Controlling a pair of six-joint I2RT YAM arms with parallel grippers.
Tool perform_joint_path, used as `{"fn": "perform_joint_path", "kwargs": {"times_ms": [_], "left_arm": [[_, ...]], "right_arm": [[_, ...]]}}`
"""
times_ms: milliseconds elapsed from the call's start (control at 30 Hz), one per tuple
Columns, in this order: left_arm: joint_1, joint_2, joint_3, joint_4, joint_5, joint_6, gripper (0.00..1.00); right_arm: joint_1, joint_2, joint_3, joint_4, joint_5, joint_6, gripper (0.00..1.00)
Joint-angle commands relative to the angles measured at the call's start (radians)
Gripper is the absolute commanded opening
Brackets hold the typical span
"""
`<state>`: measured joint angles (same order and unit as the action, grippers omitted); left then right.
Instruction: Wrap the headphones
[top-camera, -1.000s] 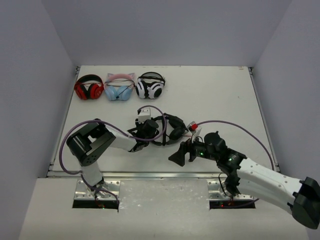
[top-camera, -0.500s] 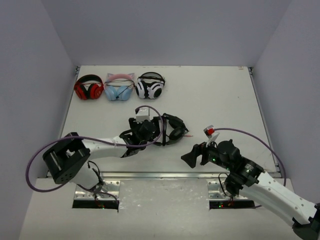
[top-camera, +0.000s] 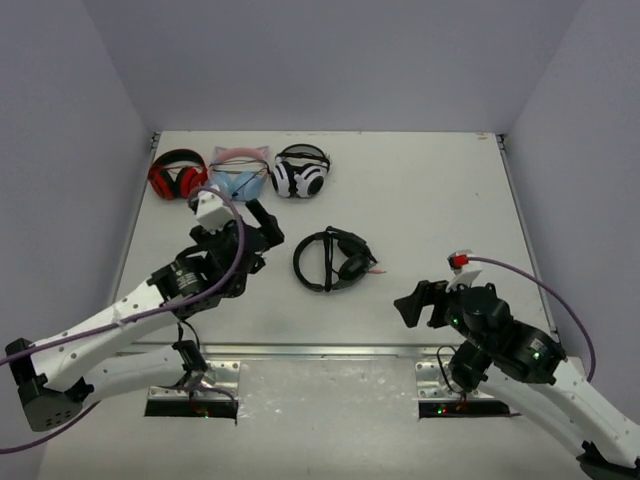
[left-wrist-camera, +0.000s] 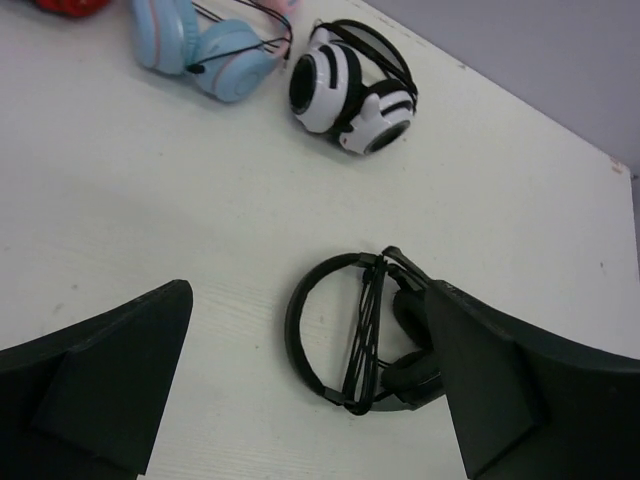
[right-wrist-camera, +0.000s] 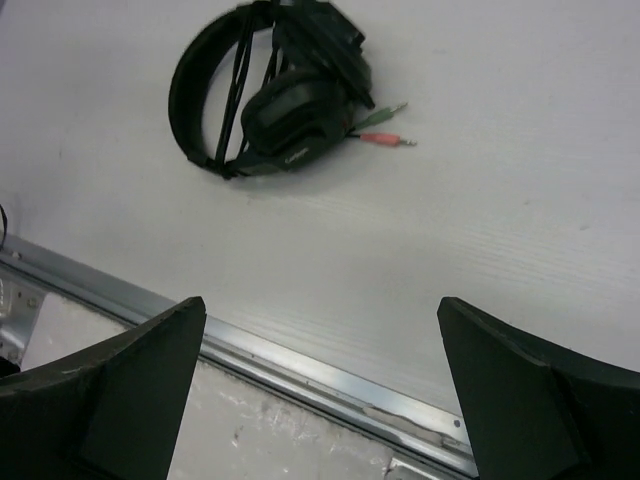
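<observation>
The black headphones (top-camera: 332, 262) lie flat in the middle of the table, with the thin cable wound in several strands across the headband (left-wrist-camera: 368, 335). The green and red plugs (right-wrist-camera: 385, 128) stick out beside the ear cups (right-wrist-camera: 292, 108). My left gripper (top-camera: 262, 238) hovers left of the headphones, open and holding nothing; in the left wrist view it (left-wrist-camera: 310, 292) frames them from above. My right gripper (top-camera: 416, 304) is open and empty at the near right, and in its wrist view it (right-wrist-camera: 322, 305) is over the table's front edge.
Three other headsets sit in a row at the back left: red-and-black (top-camera: 178, 176), blue-and-pink (top-camera: 240, 176) and black-and-white (top-camera: 302, 172). A metal rail (right-wrist-camera: 300, 362) runs along the near table edge. Grey walls enclose the table on three sides.
My left gripper has opened, let go of the headphones and drawn back to the left. The right arm has pulled back toward the near right. The headphones now lie alone.
</observation>
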<state>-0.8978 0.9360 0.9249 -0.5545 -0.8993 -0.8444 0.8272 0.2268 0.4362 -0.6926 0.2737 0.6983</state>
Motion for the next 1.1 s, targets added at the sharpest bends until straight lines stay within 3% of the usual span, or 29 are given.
{"fn": "perform_joint_path", "kwargs": {"times_ms": [0,100,133,167,200,267,367,500,600,1067], "left_arm": [[0.032,-0.058,0.106,-0.464,-0.119,-0.225,1.0],[0.202,-0.129,0.092,-0.34,-0.066,-0.022,1.0],[0.353,-0.144,0.075,-0.288,-0.008,0.139,1.0],[0.428,-0.143,0.071,-0.239,0.142,0.204,1.0],[0.57,-0.135,0.068,-0.181,0.213,0.252,1.0],[0.663,-0.109,0.058,-0.144,0.319,0.356,1.0],[0.68,-0.189,-0.026,-0.093,0.223,0.378,1.0],[0.68,-0.449,-0.133,0.002,0.3,0.403,1.0],[0.68,-0.537,-0.158,0.008,0.222,0.406,1.0],[0.655,-0.542,-0.164,0.001,0.261,0.416,1.0]], "right_arm": [[0.001,0.002,0.165,-0.177,0.192,0.039,0.99],[0.001,0.02,0.269,-0.264,0.306,0.001,0.99],[0.003,0.028,0.313,-0.289,0.384,-0.016,0.99],[0.003,0.038,0.338,-0.32,0.418,-0.028,0.99],[0.001,0.063,0.361,-0.384,0.455,-0.037,0.99],[0.001,0.089,0.433,-0.468,0.577,0.009,0.99],[0.001,0.102,0.476,-0.51,0.592,-0.022,0.99],[0.001,0.074,0.418,-0.371,0.53,-0.164,0.99],[0.001,0.075,0.389,-0.322,0.509,-0.192,0.99],[0.003,0.091,0.358,-0.283,0.452,-0.191,0.99]]}}
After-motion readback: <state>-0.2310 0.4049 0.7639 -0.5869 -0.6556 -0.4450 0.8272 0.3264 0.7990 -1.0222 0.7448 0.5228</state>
